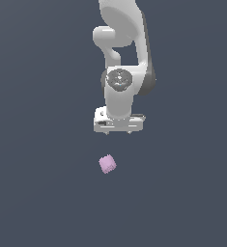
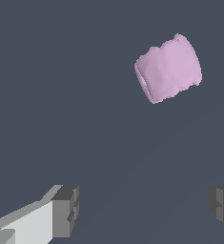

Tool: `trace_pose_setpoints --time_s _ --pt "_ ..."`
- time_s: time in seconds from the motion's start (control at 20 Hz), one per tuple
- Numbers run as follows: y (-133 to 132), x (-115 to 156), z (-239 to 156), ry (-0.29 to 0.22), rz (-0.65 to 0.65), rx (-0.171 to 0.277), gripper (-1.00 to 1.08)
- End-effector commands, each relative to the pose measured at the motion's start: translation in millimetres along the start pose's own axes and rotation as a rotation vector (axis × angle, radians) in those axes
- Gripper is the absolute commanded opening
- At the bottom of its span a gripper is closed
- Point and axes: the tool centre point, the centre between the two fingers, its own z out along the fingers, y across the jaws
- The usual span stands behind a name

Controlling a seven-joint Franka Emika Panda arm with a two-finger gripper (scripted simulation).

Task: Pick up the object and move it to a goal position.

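The object [image 1: 107, 164] is a small pale pink block with bumpy edges, lying on the dark grey floor below the white arm in the exterior view. In the wrist view the object [image 2: 168, 69] appears large, ahead of the fingers and off to one side of the gap. My gripper [image 1: 118, 132] hangs above the block, clearly apart from it, with only short finger stubs showing. Its grey fingertips [image 2: 66, 209] stand wide apart with nothing between them, so the gripper [image 2: 142, 209] is open.
Only the plain dark grey floor [image 1: 37, 193] surrounds the block and the arm.
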Motion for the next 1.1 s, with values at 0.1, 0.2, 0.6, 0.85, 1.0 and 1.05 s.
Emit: trace_pose_setpoints --time_s 0.1,0.2,0.6,0.85,1.0,1.05 --pt "-2.5 0.3 -0.4 0.002 -0.003 0.001 1.0" --pt "-10.1 1.0 -1.7 0.006 -0.012 0.005 1.0" --pt "-39.5 1.5 -6.9 0.022 -0.059 0.018 1.0" --pt "-36.1 3.5 -5.9 0.021 -0.036 0.018 1.0" --pt "-34.5 6.7 -5.0 0.023 -0.006 0.02 1.0" --pt "-33.6 8.0 -4.6 0.023 0.008 0.02 1.0"
